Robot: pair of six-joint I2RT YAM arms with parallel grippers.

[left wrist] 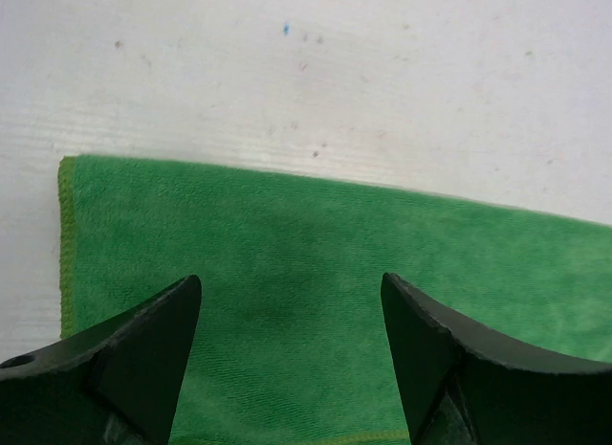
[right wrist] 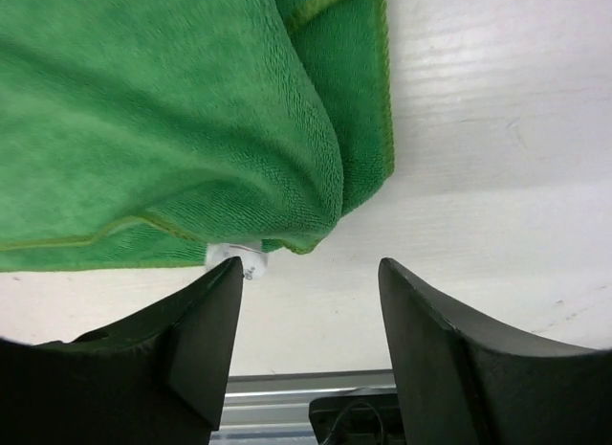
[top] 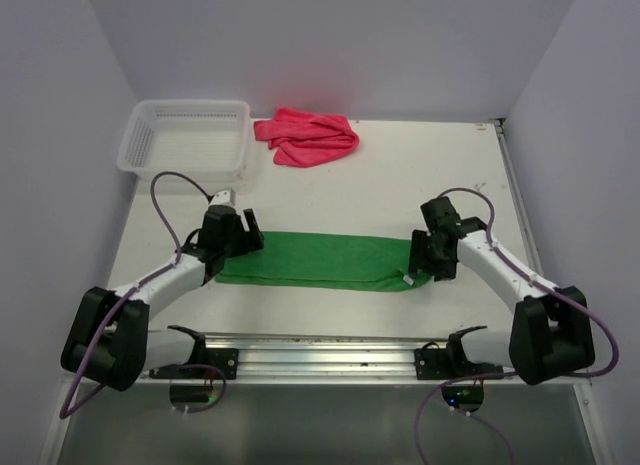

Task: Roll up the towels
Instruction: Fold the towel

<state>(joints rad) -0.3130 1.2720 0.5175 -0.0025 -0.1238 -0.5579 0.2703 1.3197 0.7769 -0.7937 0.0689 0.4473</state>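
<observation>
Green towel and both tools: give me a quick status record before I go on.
green towel: flat, lengthwise between the arms, not rolled
left tool: open, over the towel's left end
right tool: open, at the towel's right end, holding nothing
pink towel: bunched near the far edge, no tool near it
basket: far left corner, beside the pink towel

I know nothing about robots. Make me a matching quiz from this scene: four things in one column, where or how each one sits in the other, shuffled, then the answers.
Things:
1. green towel
2. pink towel
3. basket
4. left claw

Places or states:
A. crumpled heap, far side, near the middle
B. open, over the left end of a towel
C. far left corner
D. flat long strip, near side

Pairs: 1-D, 2-A, 3-C, 4-B
</observation>
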